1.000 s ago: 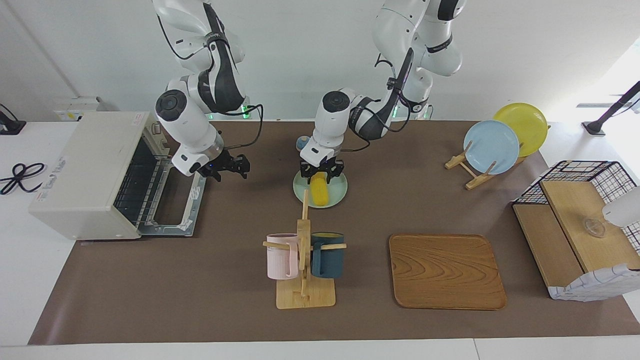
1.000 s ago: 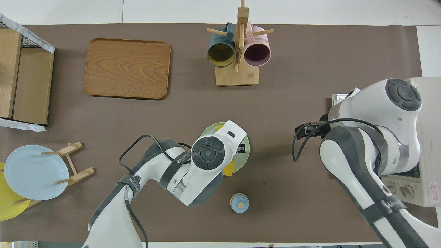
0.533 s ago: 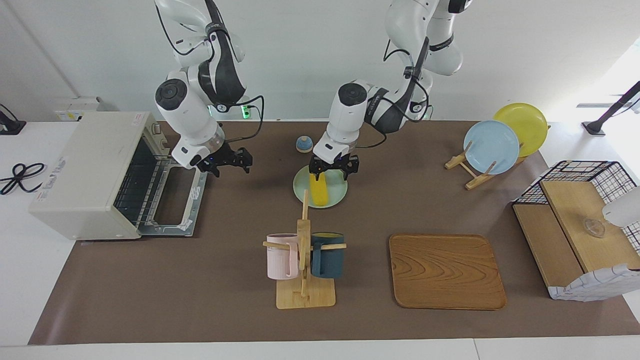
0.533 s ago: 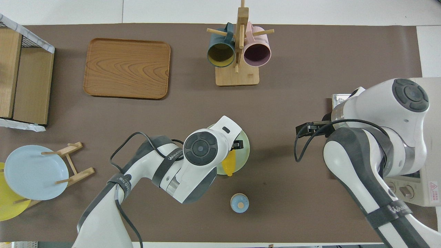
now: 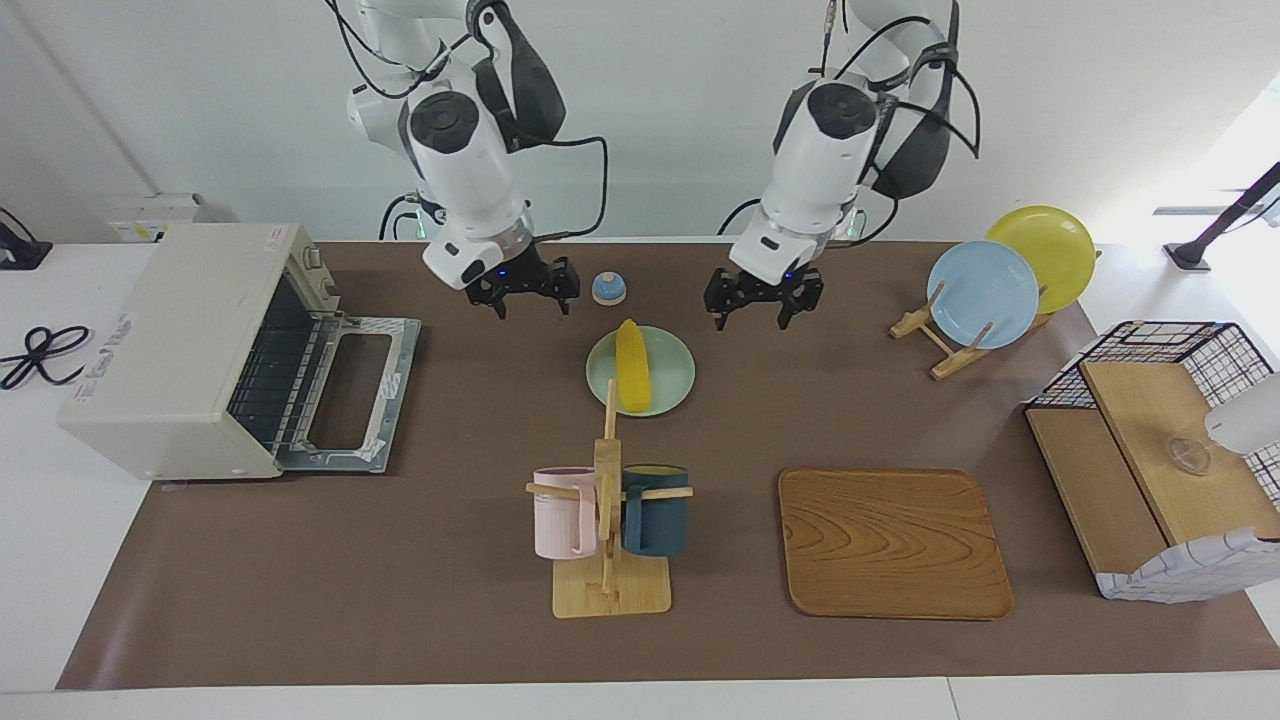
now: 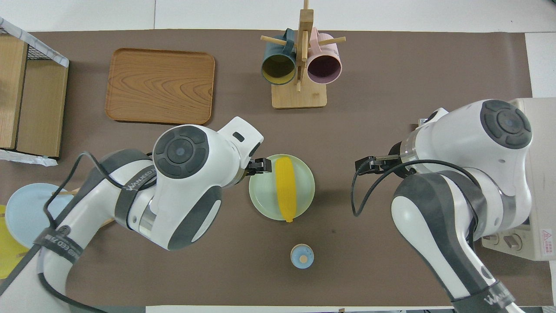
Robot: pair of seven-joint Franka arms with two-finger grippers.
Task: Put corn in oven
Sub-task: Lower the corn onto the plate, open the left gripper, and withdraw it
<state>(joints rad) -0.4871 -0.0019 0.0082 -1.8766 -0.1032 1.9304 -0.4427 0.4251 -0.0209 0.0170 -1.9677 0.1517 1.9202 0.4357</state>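
The yellow corn (image 5: 632, 366) lies on a pale green plate (image 5: 674, 378) in the middle of the table; it also shows in the overhead view (image 6: 286, 188) on the plate (image 6: 305, 182). The cream-white oven (image 5: 170, 330) stands at the right arm's end with its door (image 5: 396, 368) folded down and the wire rack showing; its top shows in the overhead view (image 6: 545, 182). My left gripper (image 5: 762, 292) is open, empty and raised beside the plate (image 6: 259, 165). My right gripper (image 5: 522, 286) is open, empty and raised between oven and plate (image 6: 368, 164).
A small blue bell (image 5: 607, 288) sits nearer to the robots than the plate. A wooden mug rack (image 5: 607, 520) with a pink and a dark blue mug stands farther out. A wooden tray (image 5: 893, 540), a plate stand (image 5: 985, 292) and a wire basket (image 5: 1160, 470) are toward the left arm's end.
My left gripper has let go of the corn, risen and drawn back toward the left arm's end. My right gripper has risen from over the oven door and moved toward the middle. The corn stays on the plate.
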